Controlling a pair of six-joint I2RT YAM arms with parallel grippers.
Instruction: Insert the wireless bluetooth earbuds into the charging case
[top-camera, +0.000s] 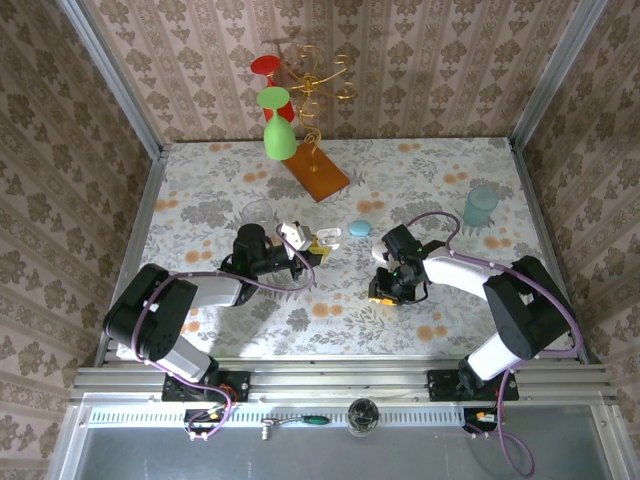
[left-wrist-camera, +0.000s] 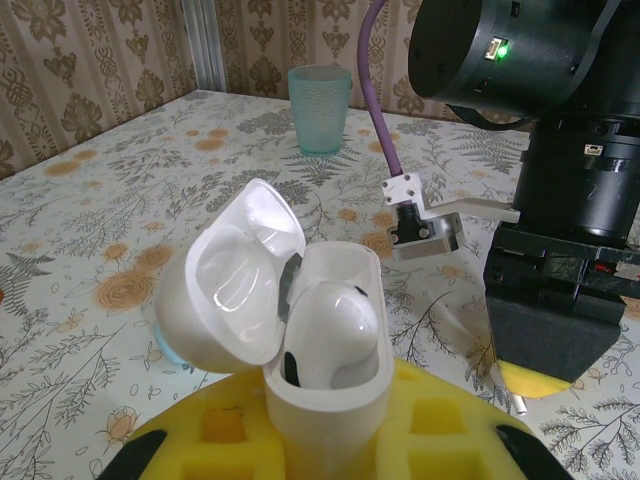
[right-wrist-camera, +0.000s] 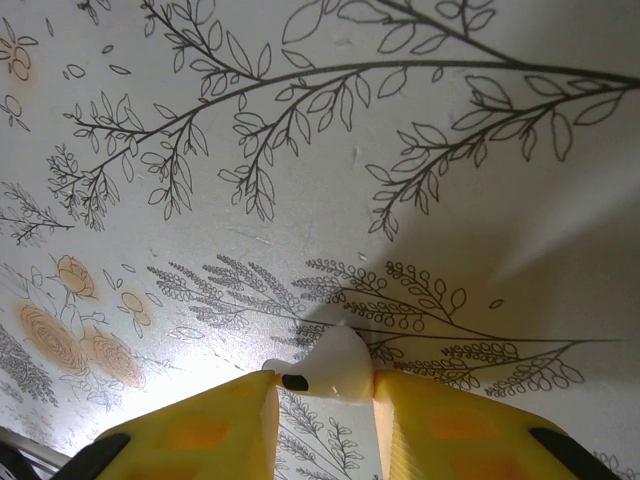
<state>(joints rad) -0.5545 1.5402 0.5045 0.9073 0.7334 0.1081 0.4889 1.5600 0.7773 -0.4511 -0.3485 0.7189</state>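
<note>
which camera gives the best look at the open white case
Left wrist: the case sits close up between the yellow fingers, lid open, one earbud seated inside. The top view shows it as a small white blob.

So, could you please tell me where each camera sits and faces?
Top external: above, behind the bases, looking down at the floral table; left arm and right arm show.
Left wrist: looks across the table; left pincer holds an open glossy white charging case.
Right wrist: looks down; right pincer is open around a white plastic earbud.
Shared, first two: pale teal plastic cup.
</note>
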